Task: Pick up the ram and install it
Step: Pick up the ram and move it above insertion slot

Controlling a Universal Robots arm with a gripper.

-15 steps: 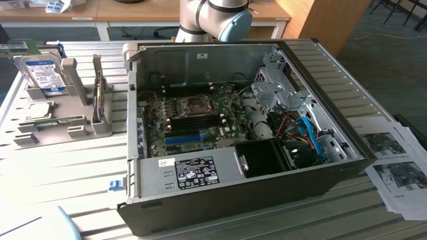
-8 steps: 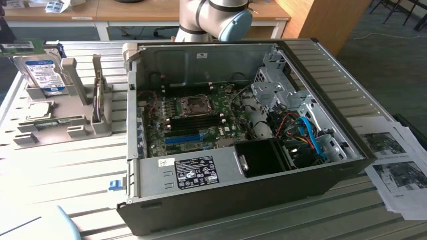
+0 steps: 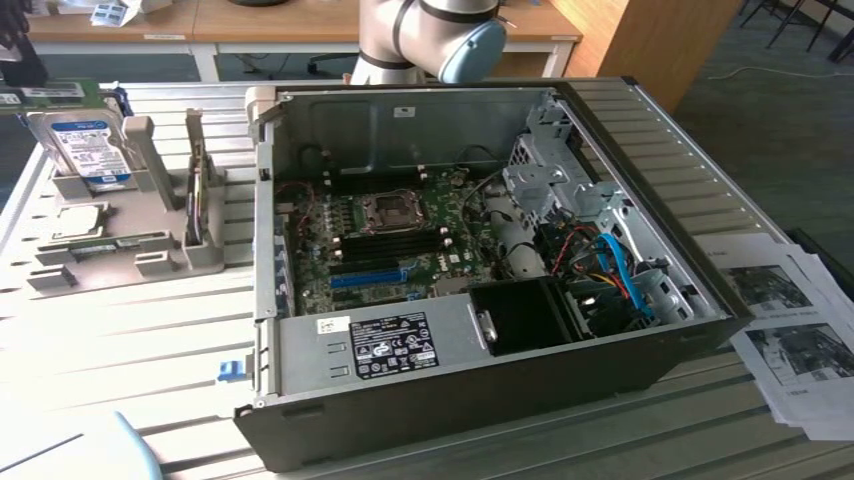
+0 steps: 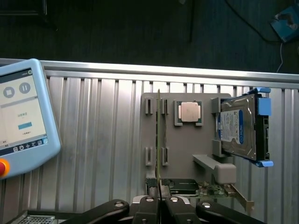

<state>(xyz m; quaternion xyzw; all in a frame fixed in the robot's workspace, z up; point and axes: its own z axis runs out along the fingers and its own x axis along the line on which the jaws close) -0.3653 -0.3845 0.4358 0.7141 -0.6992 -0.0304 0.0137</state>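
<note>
Fingers (image 4: 149, 211) closed on one ram, another (image 4: 159, 130) upright in holder (image 4: 187, 140)

The arm (image 3: 407, 35) has rounded silver-grey joints with a pale blue end cap. The gripper (image 4: 159, 199) is black, its linked bars pinned with round silver screws.

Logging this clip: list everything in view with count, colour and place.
ram: two, green, one in the hand, one on edge in the holder
hard drive: one, silver with blue label, upright in the holder
processor chip: one, silver, flat in the holder
computer case: one, black, open, beside the holder, motherboard inside
papers: several, white, exterior view's right of the case
control tablet: one, light blue, on the slatted table
arm: one, grey and blue, behind the case
hand: one, black, shut on one ram, near the holder
</note>
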